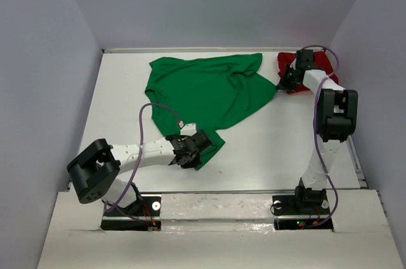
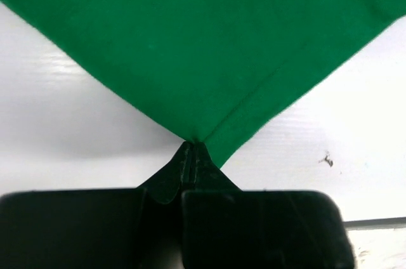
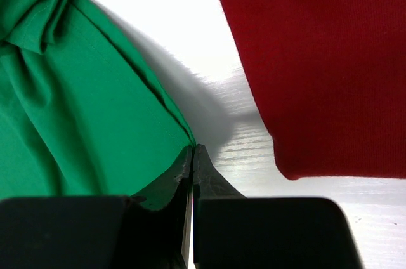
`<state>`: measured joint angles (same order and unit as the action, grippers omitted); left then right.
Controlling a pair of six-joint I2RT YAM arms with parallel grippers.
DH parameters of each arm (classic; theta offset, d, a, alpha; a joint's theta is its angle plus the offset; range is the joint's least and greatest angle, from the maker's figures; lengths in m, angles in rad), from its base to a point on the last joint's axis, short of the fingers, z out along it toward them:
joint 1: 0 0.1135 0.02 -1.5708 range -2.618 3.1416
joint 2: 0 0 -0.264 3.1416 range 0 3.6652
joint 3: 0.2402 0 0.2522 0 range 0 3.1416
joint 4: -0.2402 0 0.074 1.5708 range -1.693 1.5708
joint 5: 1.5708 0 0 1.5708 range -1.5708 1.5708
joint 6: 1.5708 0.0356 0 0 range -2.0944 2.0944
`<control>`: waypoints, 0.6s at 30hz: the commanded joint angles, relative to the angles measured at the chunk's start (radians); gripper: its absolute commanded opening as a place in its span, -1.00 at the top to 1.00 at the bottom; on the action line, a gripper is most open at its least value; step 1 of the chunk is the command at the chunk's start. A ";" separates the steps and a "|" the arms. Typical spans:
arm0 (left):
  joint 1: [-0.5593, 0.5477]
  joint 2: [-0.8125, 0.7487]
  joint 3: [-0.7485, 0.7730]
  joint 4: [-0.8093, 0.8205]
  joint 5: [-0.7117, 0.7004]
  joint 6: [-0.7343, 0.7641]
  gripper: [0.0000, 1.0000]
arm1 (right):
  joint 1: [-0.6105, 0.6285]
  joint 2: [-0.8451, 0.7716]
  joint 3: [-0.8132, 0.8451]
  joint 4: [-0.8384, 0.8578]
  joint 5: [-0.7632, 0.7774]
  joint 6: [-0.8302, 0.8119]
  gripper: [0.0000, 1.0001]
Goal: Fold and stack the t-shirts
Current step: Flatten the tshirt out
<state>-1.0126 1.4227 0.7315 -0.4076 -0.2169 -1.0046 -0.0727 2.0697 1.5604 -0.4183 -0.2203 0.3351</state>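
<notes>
The green t-shirt (image 1: 209, 91) lies spread on the white table, rumpled along its back edge. My left gripper (image 1: 195, 147) is shut on its near corner, and the cloth fans out from the pinched fingertips (image 2: 192, 146) in the left wrist view. My right gripper (image 1: 284, 80) is shut on the shirt's right-hand corner, where the green t-shirt's (image 3: 82, 110) edge runs into the closed tips (image 3: 193, 148) and casts a shadow on the table. The dark red t-shirt (image 1: 303, 69) lies bunched at the back right, partly under the right arm; in the right wrist view the red t-shirt (image 3: 330, 59) lies just right of the fingers, apart from them.
Grey walls close in the table (image 1: 266, 148) at the back and on both sides. The right arm's upright links (image 1: 333, 117) stand near the right edge. A purple cable (image 1: 149, 117) loops above the left arm.
</notes>
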 commanded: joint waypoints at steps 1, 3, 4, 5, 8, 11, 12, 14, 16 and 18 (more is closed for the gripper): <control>-0.070 -0.073 0.156 -0.279 -0.228 -0.040 1.00 | -0.001 -0.072 -0.011 0.013 -0.002 -0.011 1.00; -0.080 -0.097 0.218 -0.345 -0.271 -0.046 1.00 | -0.001 -0.101 -0.014 0.013 0.034 -0.019 1.00; -0.080 -0.103 0.238 -0.362 -0.285 -0.046 1.00 | -0.001 -0.109 -0.011 0.009 0.047 -0.025 1.00; -0.081 -0.113 0.256 -0.376 -0.297 -0.046 1.00 | -0.001 -0.117 -0.007 0.003 0.068 -0.033 1.00; -0.081 -0.142 0.322 -0.430 -0.346 -0.029 1.00 | 0.008 -0.149 0.016 -0.027 0.088 -0.041 1.00; -0.080 -0.146 0.397 -0.508 -0.416 -0.025 1.00 | 0.008 -0.195 0.027 -0.046 0.101 -0.045 1.00; -0.078 -0.146 0.434 -0.543 -0.432 -0.022 1.00 | 0.017 -0.207 0.036 -0.060 0.107 -0.048 1.00; -0.067 -0.148 0.471 -0.571 -0.470 -0.014 1.00 | 0.017 -0.239 0.052 -0.085 0.124 -0.056 1.00; -0.055 -0.159 0.534 -0.600 -0.511 0.007 1.00 | 0.027 -0.264 0.073 -0.120 0.151 -0.064 1.00; -0.050 -0.171 0.597 -0.629 -0.550 0.020 1.00 | 0.036 -0.298 0.102 -0.163 0.173 -0.068 1.00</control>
<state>-1.0775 1.2926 1.2095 -0.9188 -0.6048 -1.0046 -0.0570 1.8603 1.5803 -0.5129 -0.1131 0.2943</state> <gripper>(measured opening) 0.014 0.022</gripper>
